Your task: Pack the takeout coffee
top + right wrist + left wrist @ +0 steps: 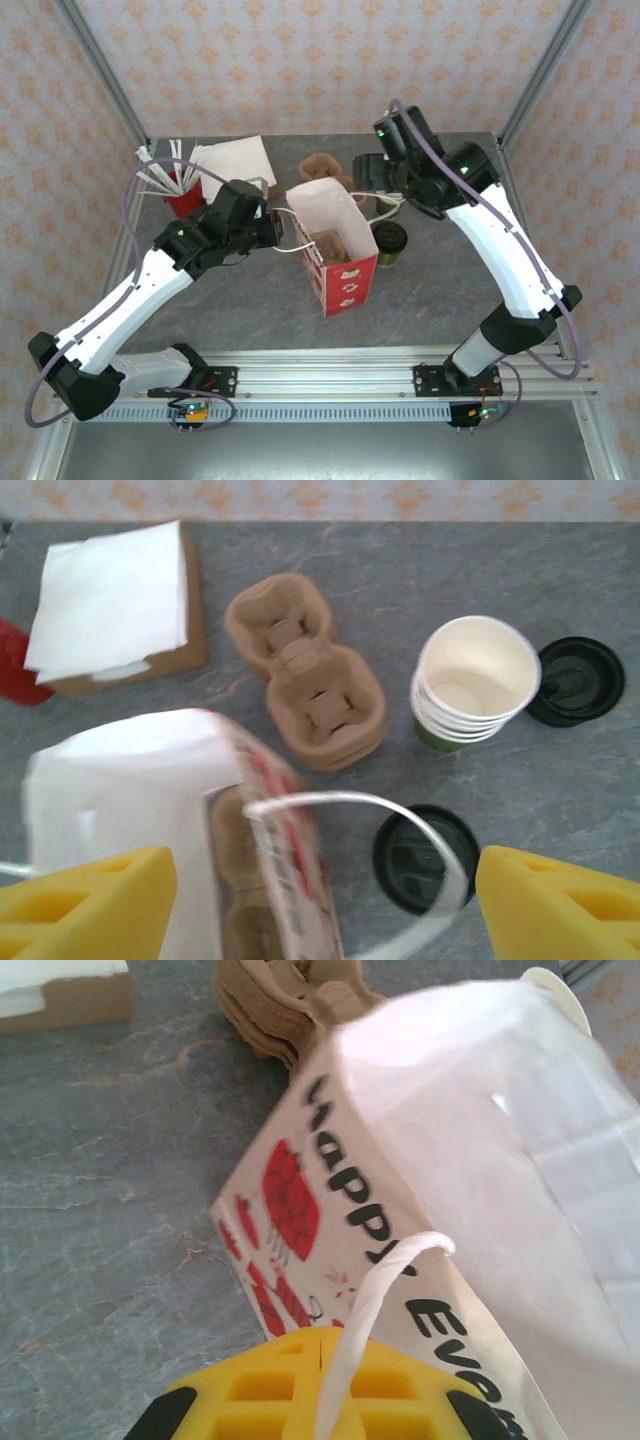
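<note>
The takeout coffee (pixel 388 241), a small green-sided cup with a black lid (pixel 425 858), stands on the table just right of the white and red paper bag (pixel 335 250). The bag stands upright and open, with a brown cup carrier (pixel 333 246) inside it. My left gripper (pixel 325 1335) is shut on the bag's near twisted white handle (pixel 375 1295) at the bag's left rim (pixel 278 228). My right gripper (pixel 325 900) hangs open above the bag's far right corner (pixel 372 182). The bag's other handle loop (pixel 350 802) and the coffee lid lie between its yellow fingers (pixel 560 900).
A stack of cream-lined cups (pixel 475 680) and a loose black lid (pixel 575 680) sit behind the coffee. Stacked brown carriers (pixel 310 680) lie behind the bag. Napkins on a brown box (pixel 115 605) and a red cup of white sticks (pixel 178 185) stand at the back left.
</note>
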Available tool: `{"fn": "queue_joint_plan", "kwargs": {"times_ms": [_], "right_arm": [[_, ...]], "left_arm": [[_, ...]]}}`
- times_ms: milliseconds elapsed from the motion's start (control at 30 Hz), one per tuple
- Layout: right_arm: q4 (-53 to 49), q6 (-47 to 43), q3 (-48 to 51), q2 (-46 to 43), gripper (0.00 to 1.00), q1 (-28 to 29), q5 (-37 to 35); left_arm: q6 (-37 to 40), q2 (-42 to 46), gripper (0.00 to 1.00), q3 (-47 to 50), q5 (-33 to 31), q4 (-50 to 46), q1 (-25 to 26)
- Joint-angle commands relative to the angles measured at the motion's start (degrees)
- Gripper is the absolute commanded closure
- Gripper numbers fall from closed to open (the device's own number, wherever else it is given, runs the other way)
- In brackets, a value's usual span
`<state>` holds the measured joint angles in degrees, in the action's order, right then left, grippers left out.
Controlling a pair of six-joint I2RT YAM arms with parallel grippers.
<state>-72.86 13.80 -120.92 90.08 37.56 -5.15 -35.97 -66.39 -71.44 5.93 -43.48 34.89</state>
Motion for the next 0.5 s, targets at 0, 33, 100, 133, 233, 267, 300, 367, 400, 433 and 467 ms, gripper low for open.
{"fn": "queue_joint_plan", "kwargs": {"times_ms": [0, 33, 100, 133, 233, 267, 300, 367, 400, 433, 467], "right_arm": [[-0.7, -1.8, 3.6, -1.9, 0.2, -5.4, 0.3], [-0.4, -1.9, 5.8, -2.4, 0.2, -7.5, 0.8], [0.5, -1.6, 10.2, -3.5, 0.2, -11.6, 2.4], [1.4, -1.6, 13.1, -4.4, 0.2, -13.0, 2.7], [2.5, -1.5, 20.5, -6.3, 0.19, -14.8, 3.5], [2.9, -1.6, 22.8, -6.8, 0.18, -14.7, 4.4], [3.5, -1.5, 25.3, -7.3, 0.18, -14.8, 5.8], [5.3, -1.2, 29.8, -8.2, 0.16, -14.7, 7.4], [6.1, -1.2, 31.9, -8.3, 0.16, -14.8, 8.0], [6.7, -1.1, 33.4, -8.2, 0.15, -14.8, 8.7], [7.1, -1.1, 34.5, -7.9, 0.15, -14.7, 9.6]], "left_arm": [[-0.2, 2.0, 1.0, -0.7, -2.0, -2.3, -0.5], [-0.3, 2.3, 1.0, -0.5, -2.1, -2.4, -0.6], [-0.1, 2.9, 1.0, -0.6, -2.6, -3.0, -0.8], [0.0, 3.2, 1.0, -0.5, -3.0, -3.1, -0.9], [-0.1, 3.3, 1.0, 0.2, -2.7, -2.8, -1.2], [-0.1, 3.1, 1.0, 0.2, -2.3, -2.7, -1.2], [0.0, 2.7, 1.0, 0.2, -1.9, -2.7, -1.3], [0.0, 2.3, 1.0, 0.2, -1.2, -2.5, -1.2], [0.0, 2.1, 0.98, 0.2, -1.0, -2.4, -1.3], [0.0, 2.0, 0.97, 0.2, -1.0, -2.2, -1.3], [0.0, 2.0, 0.96, 0.2, -1.2, -2.2, -1.3]]}}
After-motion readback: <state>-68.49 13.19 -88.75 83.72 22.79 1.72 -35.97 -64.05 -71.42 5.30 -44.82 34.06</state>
